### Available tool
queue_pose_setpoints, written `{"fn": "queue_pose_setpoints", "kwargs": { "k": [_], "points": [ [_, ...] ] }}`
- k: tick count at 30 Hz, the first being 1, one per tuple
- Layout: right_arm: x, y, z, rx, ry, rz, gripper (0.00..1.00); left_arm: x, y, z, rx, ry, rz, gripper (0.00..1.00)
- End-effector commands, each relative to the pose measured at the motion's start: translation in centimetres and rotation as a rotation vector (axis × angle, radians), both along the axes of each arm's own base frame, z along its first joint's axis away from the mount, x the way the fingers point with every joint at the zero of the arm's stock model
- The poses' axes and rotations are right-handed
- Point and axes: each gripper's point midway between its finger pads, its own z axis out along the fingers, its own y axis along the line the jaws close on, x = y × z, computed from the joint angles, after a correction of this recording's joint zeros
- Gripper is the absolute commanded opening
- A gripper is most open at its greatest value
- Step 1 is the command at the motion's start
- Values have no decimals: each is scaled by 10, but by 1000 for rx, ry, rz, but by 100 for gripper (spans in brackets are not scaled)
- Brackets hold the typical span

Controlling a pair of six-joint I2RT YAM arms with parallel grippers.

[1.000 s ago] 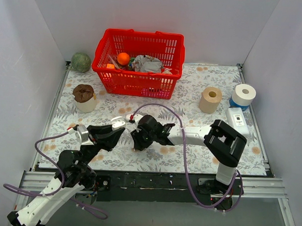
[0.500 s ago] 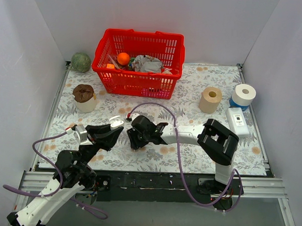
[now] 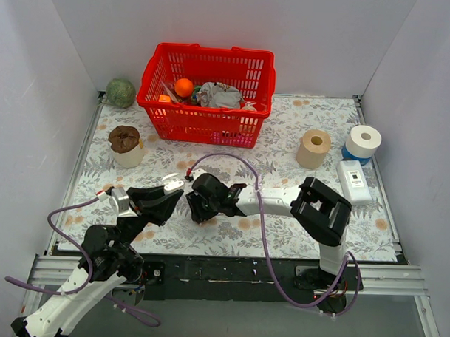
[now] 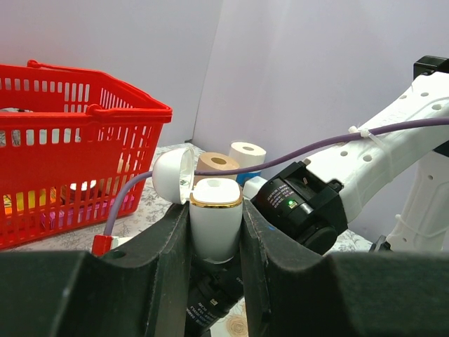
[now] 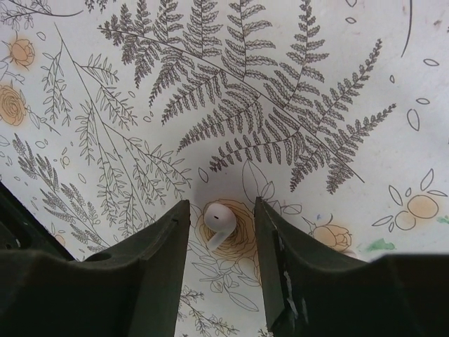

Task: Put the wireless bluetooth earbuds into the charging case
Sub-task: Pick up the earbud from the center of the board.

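Observation:
The white charging case [image 4: 215, 219] with a gold rim stands upright between my left gripper's [image 4: 215, 210] black fingers, which are shut on it; its lid [image 4: 174, 175] is flipped open to the left. In the top view the case's lid [image 3: 173, 184] shows at the tip of the left gripper [image 3: 167, 194]. One white earbud [image 5: 219, 223] lies on the floral cloth, stem toward me. My right gripper [image 5: 222, 210] hangs open over it, a finger on either side and neither touching. In the top view the right gripper [image 3: 200, 211] points down and hides the earbud.
A red basket [image 3: 205, 94] full of items stands at the back, a green ball [image 3: 120, 92] to its left. A cup with a brown top [image 3: 125, 146] is at the left. At the right stand a tan roll [image 3: 314, 148], a white roll [image 3: 363, 141] and a white box [image 3: 354, 180].
The right arm has slid a little left, bringing its gripper closer to the left gripper. The left gripper and the case have stayed put.

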Motion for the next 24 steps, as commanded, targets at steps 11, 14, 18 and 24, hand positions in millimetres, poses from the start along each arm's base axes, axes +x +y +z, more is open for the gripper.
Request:
{"fn": "queue_pose_setpoints", "kwargs": {
  "k": [11,14,18,24],
  "points": [
    [-17,-31,-45,-194,38,-45,49,-1,7,12,-19,-12,22,0],
    [-22,-38,-52,-223,58,-78,50,-1,7,13,-20,-12,24,0],
    [-23,-47,-59,-260,73,-129,50,-2,8,15,-27,-11,21,0],
    [-23,-61,-60,-297,79,-212,52,-3,8,15,-30,-4,18,0]
  ]
}}
